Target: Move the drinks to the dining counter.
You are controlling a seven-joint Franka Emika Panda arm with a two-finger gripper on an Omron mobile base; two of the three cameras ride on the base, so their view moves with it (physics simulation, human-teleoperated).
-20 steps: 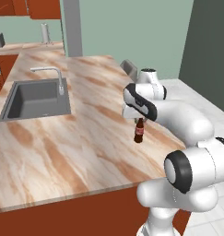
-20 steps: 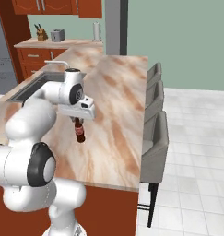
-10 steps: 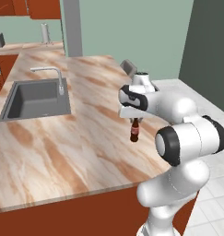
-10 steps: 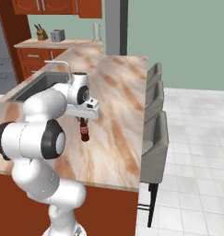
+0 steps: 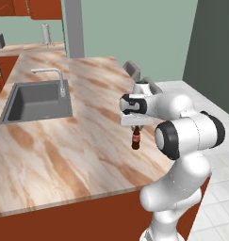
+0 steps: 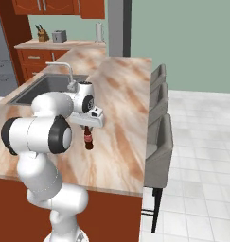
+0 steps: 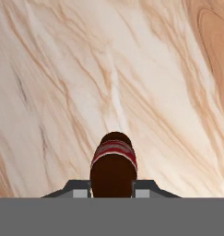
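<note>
The dark brown cola bottle (image 5: pixel 135 140) with its red label hangs upright from my gripper (image 5: pixel 136 128), which is shut on its neck. It is over the right part of the dining counter (image 5: pixel 64 150), near the edge with the chairs, its base at or just above the marble. From the right base, the cola bottle (image 6: pixel 88 140) shows below the gripper (image 6: pixel 88 127). Looking down along the hand, the cola bottle (image 7: pixel 113 166) sits between the fingertips (image 7: pixel 76 189) with veined counter (image 7: pixel 62 69) beneath. The water bottle is out of view.
A grey sink (image 5: pixel 36 100) with a faucet (image 5: pixel 54 77) is set in the counter's left half. Grey chairs (image 6: pixel 159 142) line its right edge. My own elbow (image 5: pixel 186 134) bulks close beside the bottle. A back counter holds a toaster (image 6: pixel 59 36) and knife block (image 6: pixel 41 33).
The bottle in the gripper has moved slightly left and come lower toward the counter. My elbow has swung forward and up beside it.
</note>
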